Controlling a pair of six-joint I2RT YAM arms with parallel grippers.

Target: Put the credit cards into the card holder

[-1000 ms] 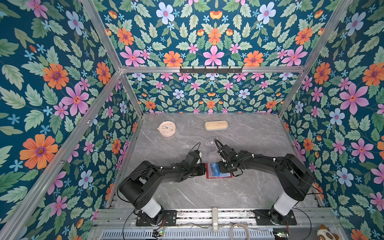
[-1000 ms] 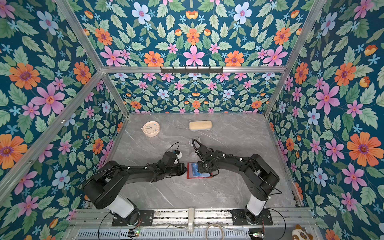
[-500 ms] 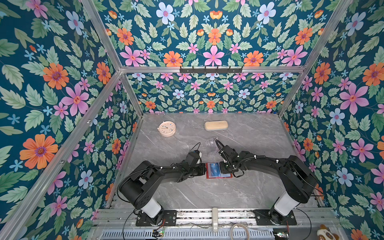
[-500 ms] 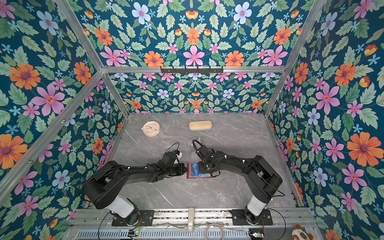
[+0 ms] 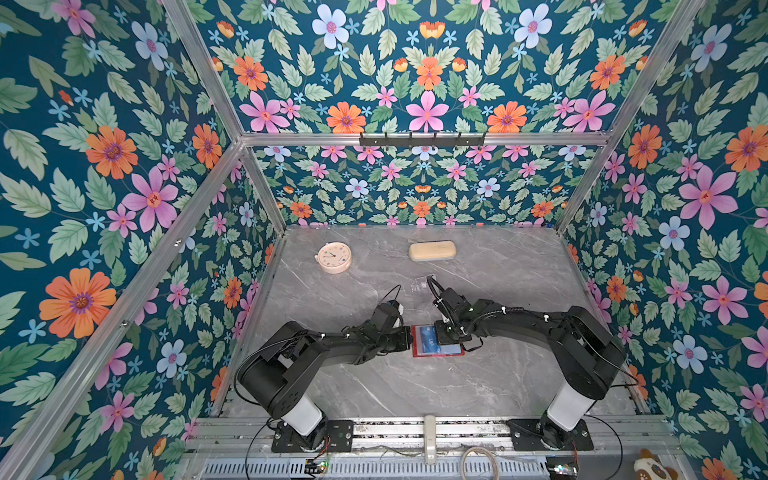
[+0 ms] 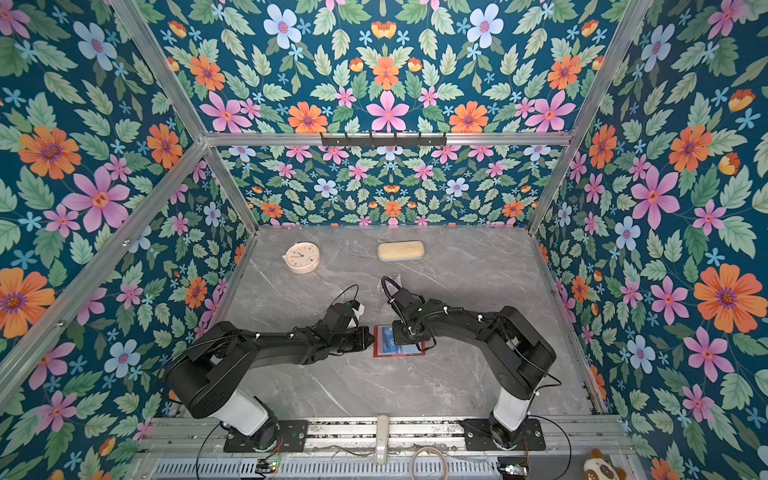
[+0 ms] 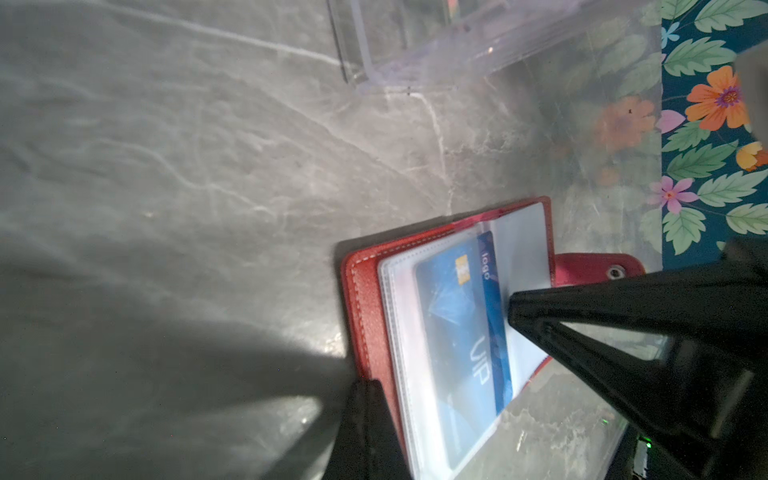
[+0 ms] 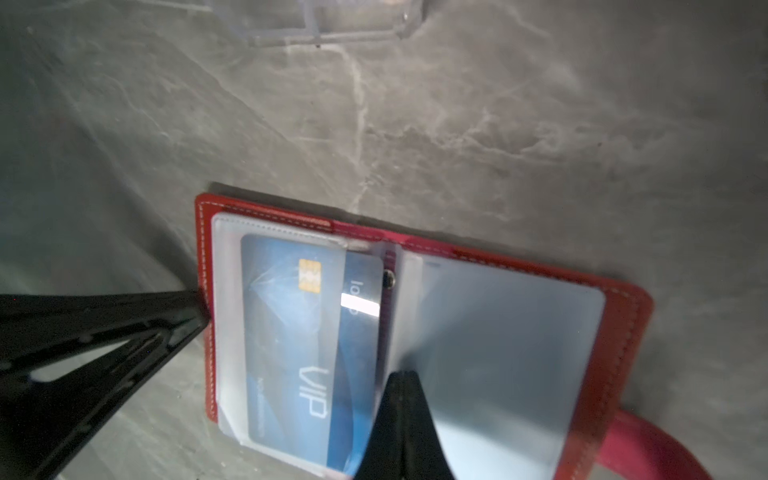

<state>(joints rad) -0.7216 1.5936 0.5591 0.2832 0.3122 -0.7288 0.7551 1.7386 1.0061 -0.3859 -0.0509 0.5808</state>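
Observation:
The red card holder [image 5: 438, 354] [image 6: 399, 353] lies open on the table between the two arms, clear sleeves up. A blue credit card [image 5: 428, 337] [image 7: 453, 324] [image 8: 291, 332] with "VIP" lettering sits mostly inside the left-hand sleeve, a darker strip still sticking out toward the spine. My left gripper [image 5: 409, 338] [image 7: 365, 384] is shut, its tip resting on the holder's red left rim [image 7: 361, 299]. My right gripper [image 5: 446, 337] [image 8: 401, 374] is shut too, its tip against the card's protruding edge near the spine. The holder's snap tab [image 7: 598, 270] points toward the right arm.
A clear acrylic stand [image 5: 422, 286] [image 7: 415, 41] stands just behind the holder. Farther back are a round cream clock [image 5: 333, 257] and a beige oblong case [image 5: 432, 250]. Flowered walls close in the table on three sides.
The right gripper's jaws have closed from slightly apart to shut at the card's edge. The left arm and the holder have not visibly moved.

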